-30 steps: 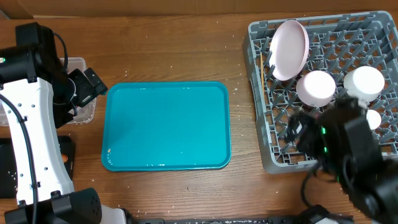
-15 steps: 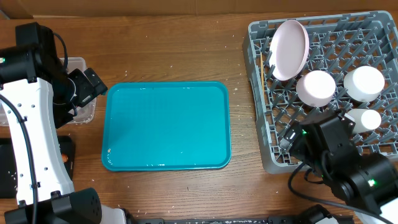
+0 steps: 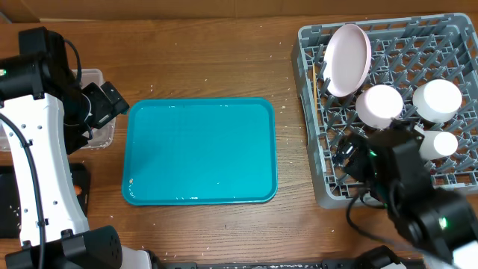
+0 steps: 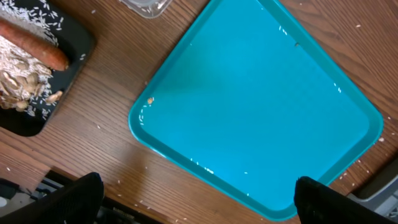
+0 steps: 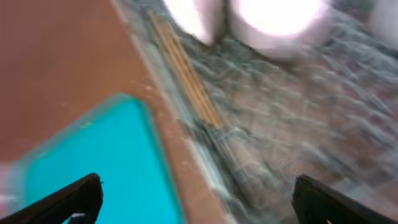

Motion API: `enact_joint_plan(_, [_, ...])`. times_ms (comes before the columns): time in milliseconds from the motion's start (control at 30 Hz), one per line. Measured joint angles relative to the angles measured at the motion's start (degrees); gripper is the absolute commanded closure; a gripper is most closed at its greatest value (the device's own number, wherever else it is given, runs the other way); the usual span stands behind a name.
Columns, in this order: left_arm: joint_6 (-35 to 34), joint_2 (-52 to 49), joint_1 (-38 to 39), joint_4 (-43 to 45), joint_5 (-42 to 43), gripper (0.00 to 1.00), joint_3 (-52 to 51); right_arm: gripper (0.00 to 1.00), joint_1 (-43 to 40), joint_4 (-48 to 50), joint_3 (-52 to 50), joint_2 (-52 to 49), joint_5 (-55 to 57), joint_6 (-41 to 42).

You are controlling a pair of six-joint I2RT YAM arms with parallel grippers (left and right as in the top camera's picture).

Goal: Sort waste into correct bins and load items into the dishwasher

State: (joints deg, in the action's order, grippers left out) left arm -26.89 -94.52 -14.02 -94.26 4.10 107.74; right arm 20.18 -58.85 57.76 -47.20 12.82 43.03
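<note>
The grey dish rack (image 3: pixel 314 45) at the right holds the upright white plate (image 3: pixel 347 60), two white bowls (image 3: pixel 381 104) (image 3: pixel 437 99) and the white cup (image 3: pixel 438 144). My right gripper (image 3: pixel 349 155) hovers over the rack's front left, open and empty (image 5: pixel 199 202). Its blurred view shows the chopsticks (image 5: pixel 186 74) lying in the rack. My left gripper (image 3: pixel 101 104) is open and empty (image 4: pixel 199 205) above the teal tray's left end. The black tray (image 4: pixel 74 62) holds the carrot (image 4: pixel 37 46) and rice scraps (image 4: pixel 25 81). The clear tub (image 3: pixel 95 76) is mostly hidden by my left arm. The wrappers are out of view.
The teal serving tray (image 3: pixel 200 149) lies in the middle with a few specks on it. Rice grains are scattered on the wooden table (image 3: pixel 224 67). A dark edge runs along the table's front (image 3: pixel 246 264).
My right arm has come down a little over the rack's front left. My left arm has not moved.
</note>
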Motion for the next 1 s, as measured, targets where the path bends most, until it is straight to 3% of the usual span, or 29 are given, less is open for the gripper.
enact_joint_plan(167, [0.0,0.0,0.0,0.0,0.0,0.0,-0.04,0.0,-9.53,18.49,-18.43,16.13,-9.22,-7.74])
enact_joint_plan(233, [-0.02,0.0,0.0,-0.04,-0.04,0.0,-0.04,0.0,-14.82,31.74,-30.6,24.98,-14.29,-9.81])
enact_joint_plan(500, [-0.02,0.0,0.0,-0.04,0.0,0.0,-0.11,0.0,-22.08,49.96,-51.52,40.44,-23.65,-11.37])
enact_joint_plan(767, [-0.02,0.0,0.0,-0.02,0.0,0.0,-0.11,0.0,-22.14,55.28,-56.68,46.42,-23.82,-14.43])
enact_joint_plan(1000, [-0.02,0.0,0.0,-0.02,0.0,0.0,-0.11,0.0,-22.21,53.72,-56.7,46.45,-16.31,-19.43])
